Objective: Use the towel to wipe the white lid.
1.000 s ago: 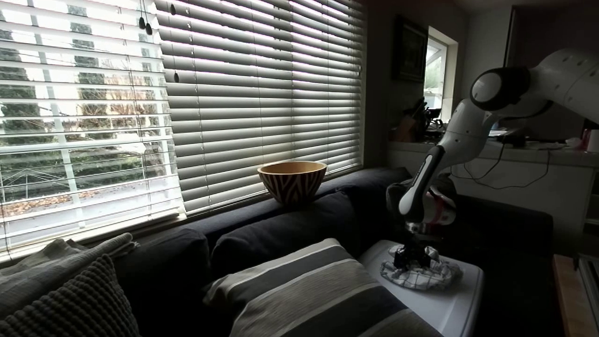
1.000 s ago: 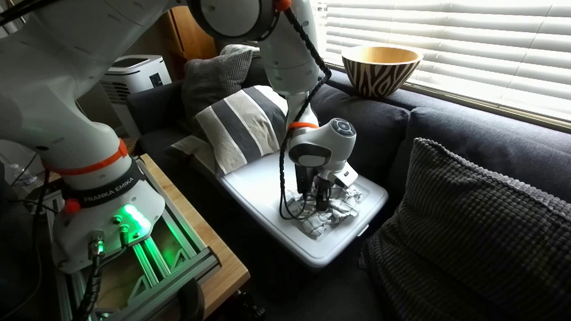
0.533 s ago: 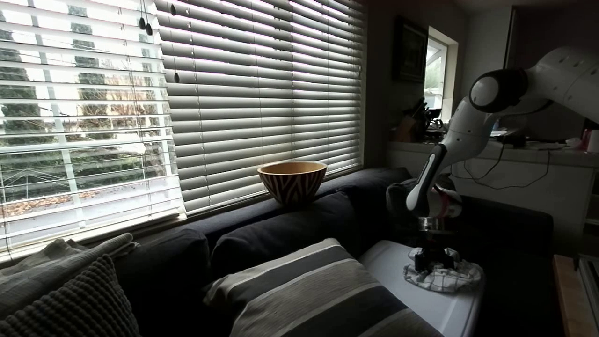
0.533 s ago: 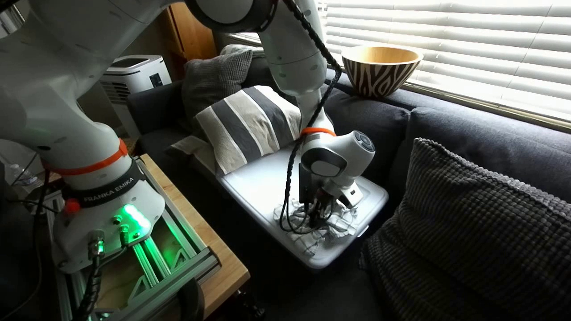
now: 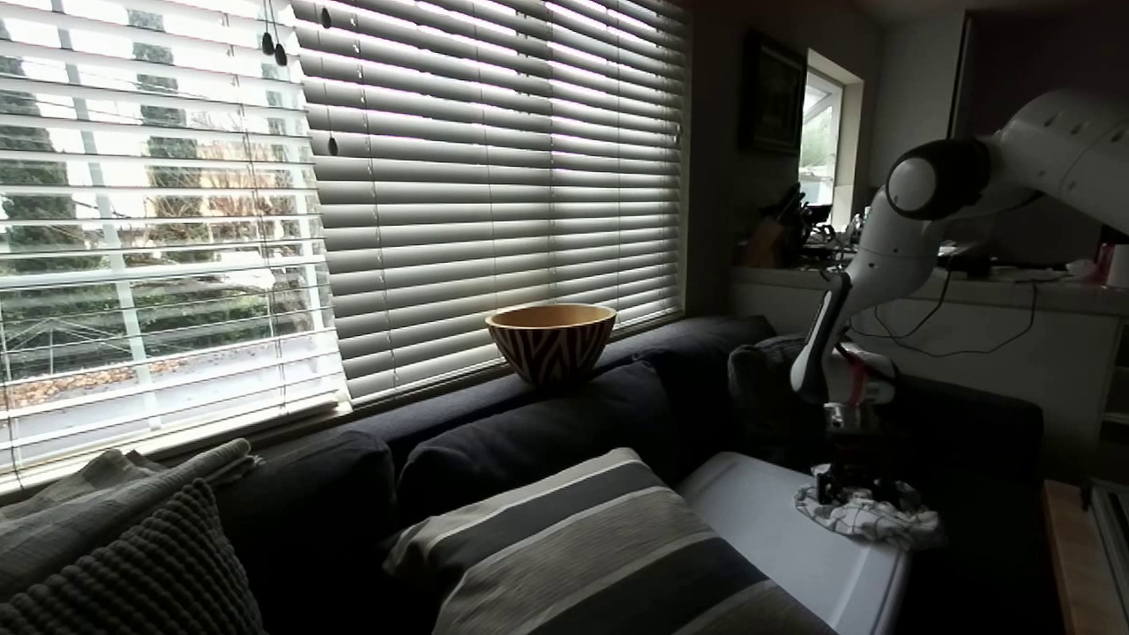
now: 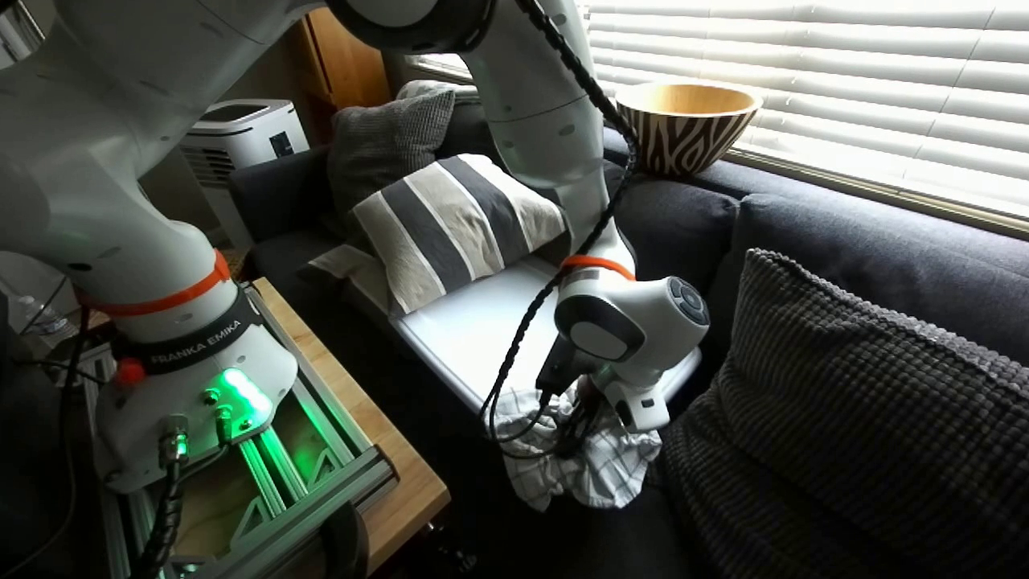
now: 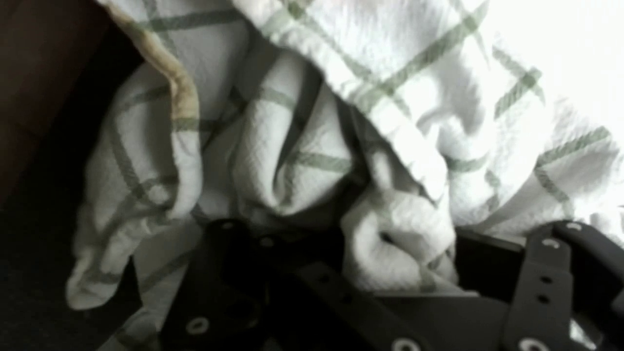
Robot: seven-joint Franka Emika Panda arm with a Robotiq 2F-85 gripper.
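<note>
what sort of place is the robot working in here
Probably a home living room: the dark grey upholstered sofa, the square fabric cushion striped in dark grey, beige and white, and the white slatted window blinds all point that way.

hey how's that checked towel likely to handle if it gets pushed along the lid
Probably floppy: the towel shows loose folds, so it may bunch up. Its overhang beyond the white lid could sag or drag.

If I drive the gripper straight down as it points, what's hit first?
The towel bunched under the gripper. Next, perhaps the lid, but the towel hides whether that lies directly below.
</note>
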